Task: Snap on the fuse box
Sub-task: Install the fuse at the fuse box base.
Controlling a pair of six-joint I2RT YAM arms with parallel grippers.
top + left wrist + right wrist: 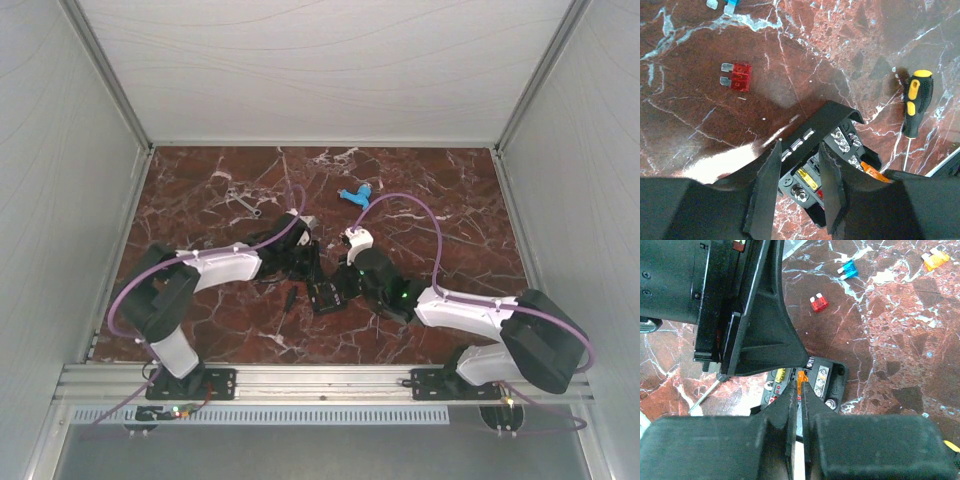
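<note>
The worktop (450,200) is a slab of dark red-brown marble with white veins. White panels (330,70) wall it in at the back and both sides, and an aluminium rail (330,380) runs along the near edge where the arms are bolted.

The fuse box (326,296), a black tray, sits near the middle of the slab, where the two arms meet. Short white marks on its side wall are too small to read.

The left tool (801,147) is partly closed, with its fingers at one end of the fuse box; a yellow fuse (806,178) shows in the gap. The right tool (800,392) is closed, its tips at an orange fuse (800,380) standing in the fuse box. Whether it pinches that fuse cannot be told.

A yellow-and-black screwdriver (915,100) lies just left of the fuse box. A red fuse (737,76) and a blue fuse (847,269) lie loose on the marble beyond it. Farther beyond it, towards the back panel, are a blue plastic piece (355,193) and, to the left, a wrench (243,200).
</note>
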